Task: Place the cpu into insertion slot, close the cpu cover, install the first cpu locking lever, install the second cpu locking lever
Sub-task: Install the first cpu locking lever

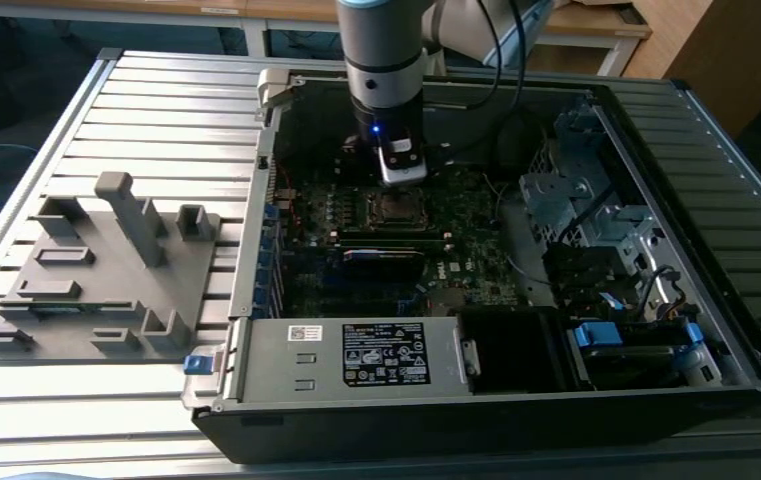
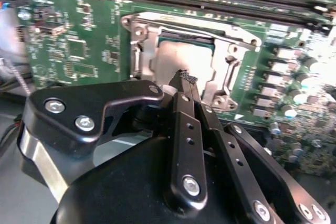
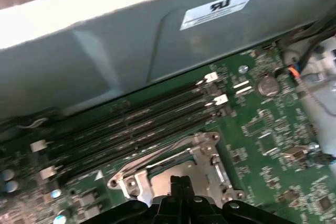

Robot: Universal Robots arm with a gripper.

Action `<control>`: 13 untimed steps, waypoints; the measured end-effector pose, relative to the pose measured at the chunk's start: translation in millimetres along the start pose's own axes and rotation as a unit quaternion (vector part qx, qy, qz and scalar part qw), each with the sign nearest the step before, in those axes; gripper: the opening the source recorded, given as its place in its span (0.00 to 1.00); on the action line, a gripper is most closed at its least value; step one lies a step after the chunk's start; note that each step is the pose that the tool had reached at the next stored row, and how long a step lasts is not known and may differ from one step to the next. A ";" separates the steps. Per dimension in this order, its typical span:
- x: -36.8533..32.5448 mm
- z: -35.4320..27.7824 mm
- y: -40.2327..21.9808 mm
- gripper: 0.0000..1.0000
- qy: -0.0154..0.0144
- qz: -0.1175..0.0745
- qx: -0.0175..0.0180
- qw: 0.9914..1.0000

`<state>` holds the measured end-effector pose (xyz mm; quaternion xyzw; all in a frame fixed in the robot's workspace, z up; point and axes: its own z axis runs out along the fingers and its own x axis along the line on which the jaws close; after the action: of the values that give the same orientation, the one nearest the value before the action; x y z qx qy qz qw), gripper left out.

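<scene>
Cpu already sits in socket on the motherboard, cpu cover down over it. Hand hovers just above, fingers pressed together, holding nothing. Levers: can't tell if latched, prob. left to do.

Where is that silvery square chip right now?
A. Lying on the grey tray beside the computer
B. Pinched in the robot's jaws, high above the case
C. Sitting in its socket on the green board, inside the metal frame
C: in the second wrist view the cpu sits in the socket with the cpu cover framing it, and the gripper hangs just over it.
</scene>
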<state>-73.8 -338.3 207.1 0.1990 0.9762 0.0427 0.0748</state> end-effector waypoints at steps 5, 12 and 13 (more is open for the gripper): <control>0.0 0.1 0.0 0.11 0.007 0.000 0.003 1.000; -2.0 0.5 0.9 0.11 0.009 0.000 0.004 1.000; -2.5 0.6 1.0 0.11 0.009 0.000 0.004 1.000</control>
<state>-71.0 -338.3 207.0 0.1994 0.9769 0.0408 0.0657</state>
